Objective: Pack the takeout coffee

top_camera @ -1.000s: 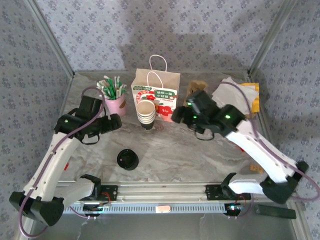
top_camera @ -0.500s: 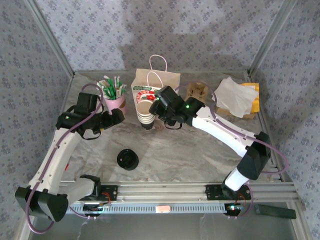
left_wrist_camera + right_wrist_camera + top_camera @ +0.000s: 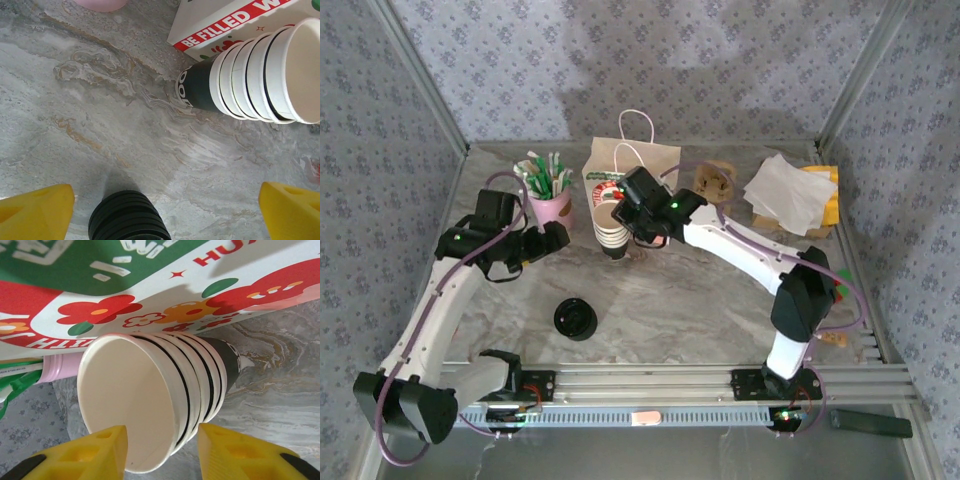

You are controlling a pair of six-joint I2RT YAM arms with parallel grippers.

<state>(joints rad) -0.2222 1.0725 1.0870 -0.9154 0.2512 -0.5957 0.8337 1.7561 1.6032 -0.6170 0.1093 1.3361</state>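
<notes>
Over the table (image 3: 720, 300), seen from above, we find the right gripper (image 3: 623, 213) reached across to the stack of cups (image 3: 611, 235), which stands just in front of the paper bag (image 3: 655, 165). The gripper sits at the stack's top rim. The left gripper (image 3: 554, 240) hangs near the pink cup (image 3: 550, 208), jaws apart and empty. The pile of lids (image 3: 575, 320) lies well apart from the stack, toward the near edge. We judge that the takeout coffee is not yet made up: its cup is the top one of the stack and its lid is one of the pile.

From the left wrist, the two yellow fingers (image 3: 35, 212) stand wide at the lower corners, holding nothing, with the lids on the table between them. The stack and the bag's printed side lie beyond.

From the right wrist, the yellow fingers (image 3: 95, 452) straddle the near rim wall of the top cup, one over the mouth and one outside. They stand partway in, but we cannot tell whether the pads already press on the paper.

The step in hand, as we read it, is taking one cup off the stack. The next move calls for a light, even pinch on the top rim alone. Then it needs a straight lift, so that the nested cups below stay put and the bag behind is not knocked.
</notes>
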